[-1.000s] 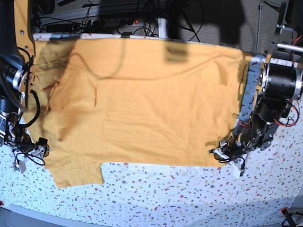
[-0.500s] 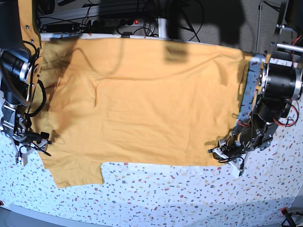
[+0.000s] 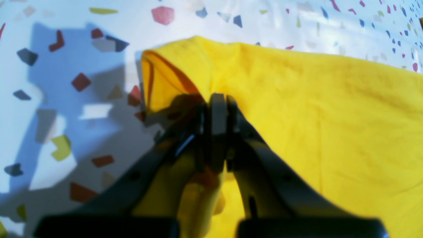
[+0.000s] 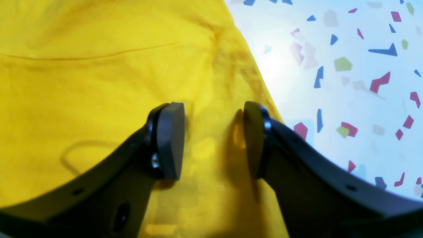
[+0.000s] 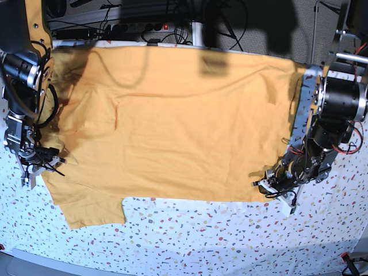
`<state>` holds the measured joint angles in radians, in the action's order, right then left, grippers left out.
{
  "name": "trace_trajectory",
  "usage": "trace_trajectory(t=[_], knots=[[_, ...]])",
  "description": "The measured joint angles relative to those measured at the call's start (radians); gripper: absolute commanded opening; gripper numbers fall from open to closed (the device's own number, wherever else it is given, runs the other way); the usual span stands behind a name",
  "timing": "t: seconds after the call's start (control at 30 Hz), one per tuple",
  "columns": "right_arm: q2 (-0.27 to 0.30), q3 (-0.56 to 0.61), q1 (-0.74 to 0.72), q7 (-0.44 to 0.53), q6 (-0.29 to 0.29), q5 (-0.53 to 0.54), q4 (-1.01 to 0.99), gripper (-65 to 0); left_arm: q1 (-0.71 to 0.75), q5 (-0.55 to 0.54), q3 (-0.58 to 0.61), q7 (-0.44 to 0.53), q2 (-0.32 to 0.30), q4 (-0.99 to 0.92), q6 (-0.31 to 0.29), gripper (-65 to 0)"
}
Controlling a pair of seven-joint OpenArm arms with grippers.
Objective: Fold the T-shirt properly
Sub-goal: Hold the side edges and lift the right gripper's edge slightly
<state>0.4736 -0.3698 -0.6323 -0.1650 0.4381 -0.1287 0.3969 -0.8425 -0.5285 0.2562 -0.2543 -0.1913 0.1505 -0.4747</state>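
Note:
The yellow-orange T-shirt (image 5: 172,126) lies spread flat on the speckled table (image 5: 230,236), plain side up, with one sleeve (image 5: 95,210) poking toward the front edge. At the shirt's front right corner my left gripper (image 5: 265,185) is low on the table. Up close, the left gripper (image 3: 214,102) is shut on a folded-up corner of the T-shirt (image 3: 330,115). My right gripper (image 5: 39,167) sits at the shirt's left edge. Close up, the right gripper (image 4: 211,132) is open, its pads apart over the T-shirt (image 4: 82,82) just inside its shoulder edge.
Cables and a power strip (image 5: 144,26) run behind the table's back edge. Bare speckled tabletop (image 4: 347,66) lies right beside the shoulder edge at the right gripper. The arms' bulky joints (image 5: 339,103) stand at the shirt's left and right sides.
My right arm has moved away from the front edge along the shirt's left side, and its gripper now sits over the shoulder edge. The left arm has stayed put.

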Motion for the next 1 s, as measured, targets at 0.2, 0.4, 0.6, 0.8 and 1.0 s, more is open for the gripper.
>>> trace_trajectory(t=[0.2, 0.4, 0.6, 0.8, 1.0], knots=[[-0.001, 0.0, 0.0, -0.002, 0.0, 0.001, 0.0, -54.0, 0.0, 0.0, 0.0, 0.0, 0.0, 0.0, 0.0, -65.0], [-0.002, 0.0, -0.002, -0.018, 0.001, 0.003, 0.0, -65.0, 0.0, 0.0, 0.0, 0.0, 0.0, 0.0, 0.0, -65.0], [0.0, 0.0, -0.016, -0.038, 0.014, 0.0, 0.002, -65.0, 0.0, 0.0, 0.0, -0.005, 0.0, 0.0, 0.0, -65.0], [0.041, 0.0, -0.017, 0.064, 0.018, -0.003, 0.018, -40.6, 0.0, 0.0, 0.0, -0.011, 0.0, 0.0, 0.0, -65.0], [0.117, 0.0, -0.016, 0.056, 0.018, 0.02, 0.019, -39.9, 0.0, 0.0, 0.0, -0.01, 0.0, 0.0, 0.0, -65.0]])
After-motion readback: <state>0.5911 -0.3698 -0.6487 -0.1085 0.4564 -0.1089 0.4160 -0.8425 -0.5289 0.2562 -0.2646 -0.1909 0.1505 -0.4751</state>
